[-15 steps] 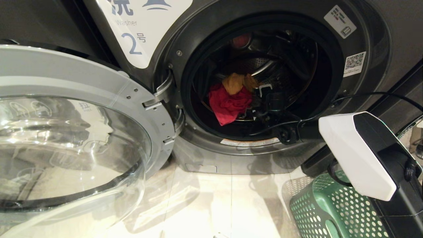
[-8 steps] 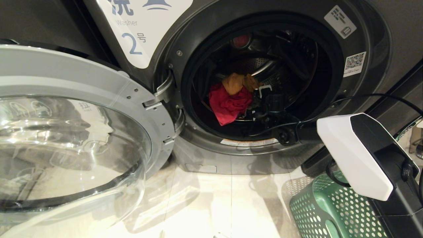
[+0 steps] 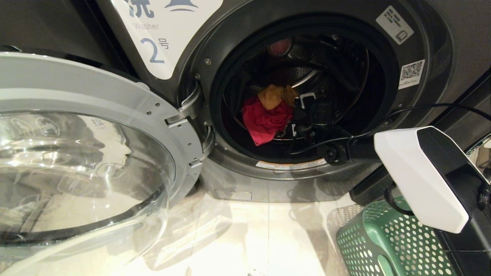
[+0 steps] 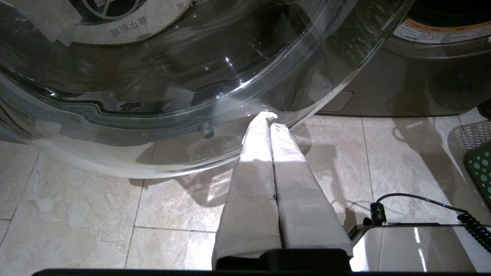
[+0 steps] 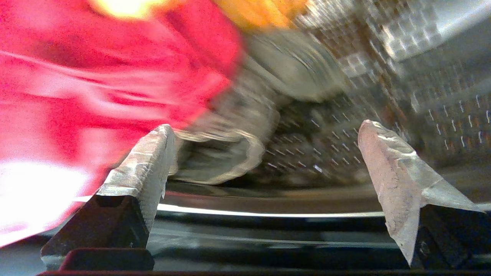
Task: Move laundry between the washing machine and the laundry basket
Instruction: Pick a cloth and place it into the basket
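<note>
The washing machine (image 3: 165,57) marked "2" has its round glass door (image 3: 76,153) swung open to the left. Inside the drum lies the laundry: a red-pink piece (image 3: 264,119), a mustard-orange piece (image 3: 272,96) above it, and a grey-olive piece (image 5: 238,126) beside the red one. My right gripper (image 3: 301,115) reaches into the drum, open (image 5: 264,134), with the grey-olive cloth's edge near one fingertip (image 5: 161,145) and nothing gripped. The green laundry basket (image 3: 383,241) stands on the floor at the lower right. My left gripper (image 4: 270,119) is parked low by the door glass, shut and empty.
The open door (image 4: 191,76) juts out over the tiled floor (image 3: 261,237) on the left. A black cable (image 3: 433,109) runs along my right arm (image 3: 422,176), which crosses above the basket. Perforated drum wall (image 5: 422,76) lies behind the cloth.
My right arm has shifted slightly to the right and up, and the gripper has edged a little inside the drum. The laundry has not moved.
</note>
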Tool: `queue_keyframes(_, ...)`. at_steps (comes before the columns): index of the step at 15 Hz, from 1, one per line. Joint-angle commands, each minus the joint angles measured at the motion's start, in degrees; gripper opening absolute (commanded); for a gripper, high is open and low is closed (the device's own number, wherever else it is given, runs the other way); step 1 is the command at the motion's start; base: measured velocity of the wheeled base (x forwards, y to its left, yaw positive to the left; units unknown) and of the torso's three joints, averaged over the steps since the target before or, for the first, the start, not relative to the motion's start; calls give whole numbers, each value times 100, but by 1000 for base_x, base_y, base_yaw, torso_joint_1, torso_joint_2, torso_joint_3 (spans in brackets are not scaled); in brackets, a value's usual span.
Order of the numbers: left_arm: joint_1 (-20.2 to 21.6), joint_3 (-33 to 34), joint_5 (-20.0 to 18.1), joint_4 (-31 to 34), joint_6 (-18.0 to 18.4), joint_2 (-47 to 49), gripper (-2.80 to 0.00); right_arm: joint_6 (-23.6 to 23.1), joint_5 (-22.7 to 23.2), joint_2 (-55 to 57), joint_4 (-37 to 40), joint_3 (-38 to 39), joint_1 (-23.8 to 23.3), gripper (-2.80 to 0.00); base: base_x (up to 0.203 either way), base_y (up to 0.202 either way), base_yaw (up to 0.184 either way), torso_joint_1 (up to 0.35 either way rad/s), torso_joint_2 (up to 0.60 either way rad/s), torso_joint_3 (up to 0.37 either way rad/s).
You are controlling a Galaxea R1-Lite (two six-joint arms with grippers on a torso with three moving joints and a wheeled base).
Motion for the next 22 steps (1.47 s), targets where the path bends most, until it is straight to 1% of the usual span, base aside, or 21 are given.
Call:
queue_keyframes(1,0,0,1,0,-1,2,-280,-76,164,-473,-19,391,84,0,0,0,0,0,0,0)
queue_keyframes(5,0,0,1,0,-1,2,-280,-113,219,-1189,-49,1314,374,0,0,0,0,0,0,0)
queue_keyframes(7,0,0,1,0,-1,2,-280,-123,213,-1680,-54,2019,512,0,0,0,0,0,0,0)
queue_keyframes(11,0,0,1,0,-1,2,-280,-145,227,-2895,-52,3712,884,0,0,0,0,0,0,0)
queue_keyframes(13,0,0,1,0,-1,2,-280,-144,225,-3454,-62,4372,1127,0,0,0,0,0,0,0)
queue_keyframes(15,0,0,1,0,-1,2,-280,-139,211,-3769,-192,4948,1370,0,0,0,0,0,0,0)
queue_keyframes(17,0,0,1,0,-1,2,-280,-120,192,-3995,-245,5209,1428,0,0,0,0,0,0,0)
queue_keyframes(18,0,0,1,0,-1,2,-280,-100,204,-4087,-37,5172,1366,0,0,0,0,0,0,0)
queue_keyframes(21,0,-1,1,0,-1,2,-280,-94,232,-4296,1113,4626,1178,0,0,0,0,0,0,0)
queue_keyframes(22,0,0,1,0,-1,2,-280,-96,234,-4319,1180,4569,1169,0,0,0,0,0,0,0)
